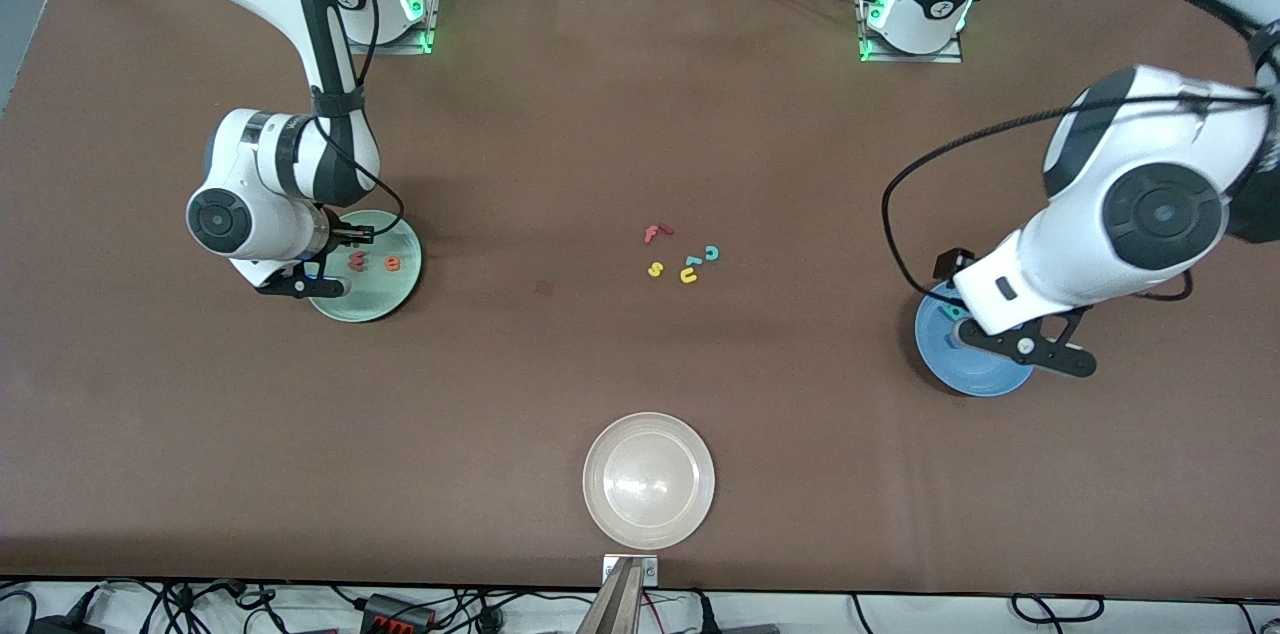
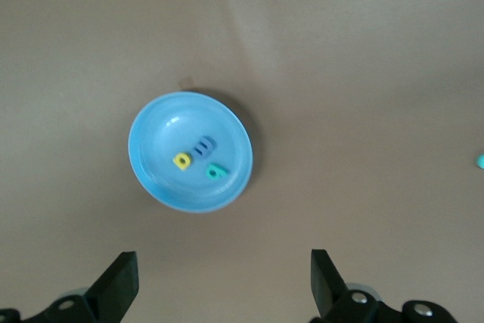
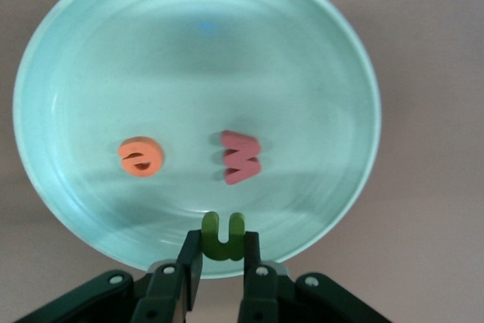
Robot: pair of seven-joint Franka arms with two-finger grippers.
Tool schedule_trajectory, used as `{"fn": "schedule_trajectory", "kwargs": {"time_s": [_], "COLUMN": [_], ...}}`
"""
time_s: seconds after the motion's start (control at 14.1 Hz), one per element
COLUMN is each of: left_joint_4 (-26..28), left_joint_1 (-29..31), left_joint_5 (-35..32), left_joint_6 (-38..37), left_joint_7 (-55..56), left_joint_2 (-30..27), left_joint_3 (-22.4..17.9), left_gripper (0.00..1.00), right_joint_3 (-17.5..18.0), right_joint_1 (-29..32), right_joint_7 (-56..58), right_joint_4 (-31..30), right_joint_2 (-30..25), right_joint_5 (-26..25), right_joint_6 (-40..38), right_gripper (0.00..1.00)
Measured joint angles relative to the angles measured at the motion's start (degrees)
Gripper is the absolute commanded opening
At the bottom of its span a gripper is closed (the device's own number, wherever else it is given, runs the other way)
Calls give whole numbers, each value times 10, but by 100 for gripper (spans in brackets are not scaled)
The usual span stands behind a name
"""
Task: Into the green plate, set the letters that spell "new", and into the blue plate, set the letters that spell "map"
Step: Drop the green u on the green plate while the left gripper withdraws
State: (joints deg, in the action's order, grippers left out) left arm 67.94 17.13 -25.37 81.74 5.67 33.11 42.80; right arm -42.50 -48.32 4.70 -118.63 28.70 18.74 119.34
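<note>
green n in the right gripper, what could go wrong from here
The right gripper is shut on the green n over the rim of the green plate; released here, it might land on the edge and bounce out. It could also drop onto the red w, which lies a little further into the plate.

Cream-white plate (image 1: 649, 480): sitting near the table's (image 1: 560, 144) front-camera edge, about midway along it. Loose foam letters lying clustered mid-table: red "f" (image 1: 656, 232), teal "c" (image 1: 711, 253), a second teal piece (image 1: 692, 261), yellow "s" (image 1: 655, 269), yellow "u" (image 1: 688, 276).
</note>
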Motion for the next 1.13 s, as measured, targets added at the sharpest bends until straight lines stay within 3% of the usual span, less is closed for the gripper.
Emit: {"fn": "schedule_trajectory", "kwargs": {"time_s": [0.14,0.21,0.35,0.42,0.57,0.78,0.92,1.13], "left_joint_4": [-23,-22,10,41,128,244,275,288], "left_joint_1": [4,-6,-58,-84,-119,-154,-163,-157], "left_joint_5": [68,119,213,233,245,245,245,255], "left_joint_6": [-13,-16,-5,19,82,131,137,139], "left_joint_7": [-1,-8,-64,-96,-122,-124,-124,-140], "left_joint_2": [-22,-44,-101,-132,-202,-297,-332,-336], "left_joint_3": [-31,-77,-209,-264,-325,-361,-371,-379], "left_gripper": [100,100,100,100,100,100,100,100], "right_joint_3": [8,9,10,10,10,5,-10,-46], "right_joint_1": [-1,-2,-2,-2,-2,-3,-4,-4], "right_joint_7": [0,0,0,0,0,-5,-24,-58], "right_joint_4": [0,0,0,0,4,29,70,156], "right_joint_2": [9,15,23,24,22,6,-4,-14], "right_joint_5": [0,0,1,1,1,1,1,1], "right_joint_6": [6,8,11,11,11,-17,-69,-143], "right_gripper": [10,25,100,100,100,100,100,100]}}
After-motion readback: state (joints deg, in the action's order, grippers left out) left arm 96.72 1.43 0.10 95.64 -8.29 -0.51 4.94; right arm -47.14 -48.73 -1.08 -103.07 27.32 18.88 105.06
